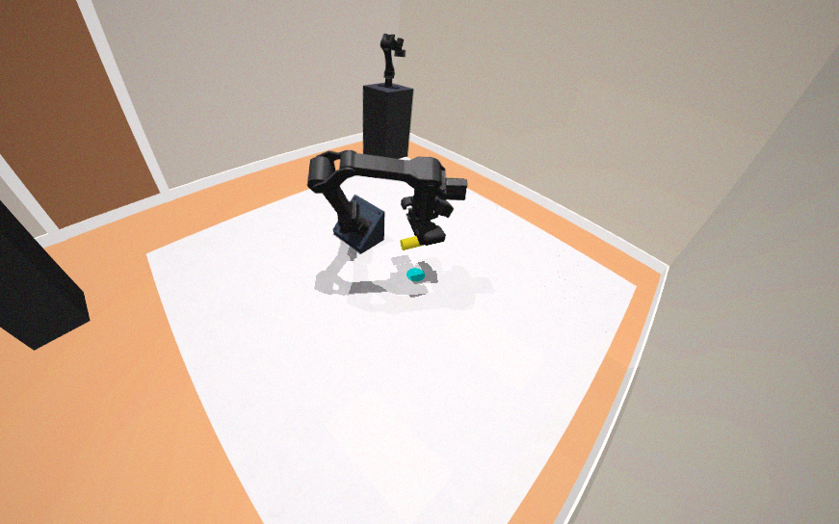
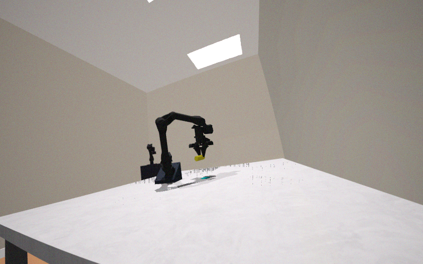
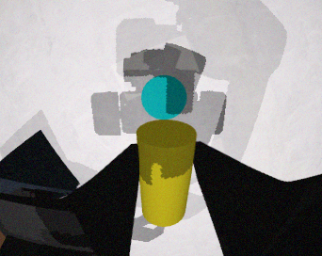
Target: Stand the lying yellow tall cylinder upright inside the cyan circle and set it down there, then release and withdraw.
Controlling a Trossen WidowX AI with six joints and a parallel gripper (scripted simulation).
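The yellow tall cylinder [image 1: 409,243] [image 2: 199,158] [image 3: 165,207] is held in the air, lying close to level in the top and exterior views. My gripper [image 1: 422,241] [image 2: 201,156] [image 3: 166,150] is shut on it, with one dark finger on each side in the wrist view. The flat cyan circle [image 1: 415,275] [image 2: 204,177] [image 3: 153,97] lies on the table below the cylinder, partly shadowed. In the wrist view the circle shows just beyond the cylinder's near end face. The fingers partly hide the cylinder in the top view.
The white table [image 1: 344,390] [image 2: 206,222] bears the arm's dark wedge-shaped base [image 1: 371,224] [image 2: 173,175], left of the circle in the top and exterior views. A dark pedestal [image 1: 385,120] with a small arm stands behind. A black block [image 1: 18,279] stands at the left in the top view.
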